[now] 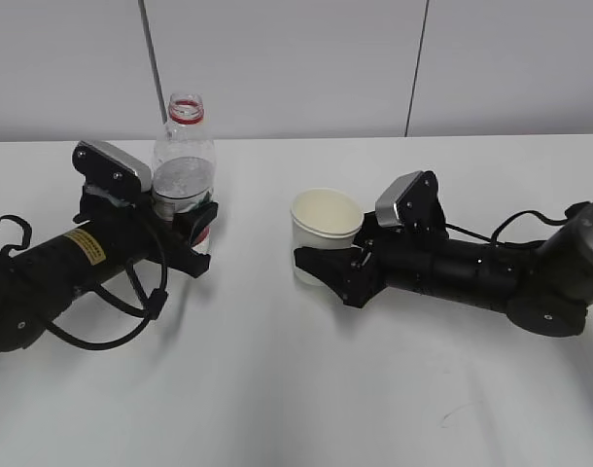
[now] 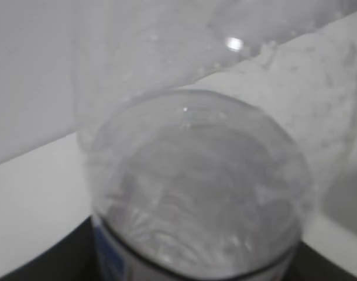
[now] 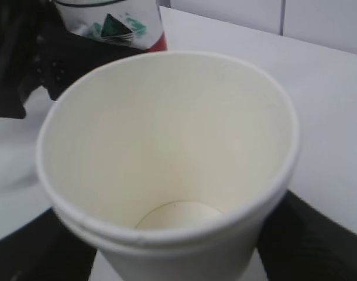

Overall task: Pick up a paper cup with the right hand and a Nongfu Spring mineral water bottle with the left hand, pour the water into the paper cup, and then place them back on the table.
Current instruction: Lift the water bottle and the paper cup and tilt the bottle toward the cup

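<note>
Nongfu Spring mineral water bottle (image 1: 184, 165) is standing upright between the jaws of the left hand (image 1: 185, 233), which is clasping it around the lower, labelled part of its body; the bottle's red neck ring and open mouth are rising well above the claw, and its base is resting on or just over the table (image 1: 277, 389); from the left wrist view the clear, wet-looking bottle (image 2: 196, 193) is filling the space directly ahead of the claw, dark fingers showing at the lower left and lower right; across the table, the right hand (image 1: 328, 263) is gripping the paper cup (image 1: 325, 233) at its lower wall, one black finger crossing in front of it; the cup is sitting upright with its mouth open above the claw; in the right wrist view the cup (image 3: 167, 158) is looming just ahead of the claw, dark fingers (image 3: 307, 234) flanking its sides; its inside is looking dry; the bottle's label is showing beyond the cup's far rim.
</note>
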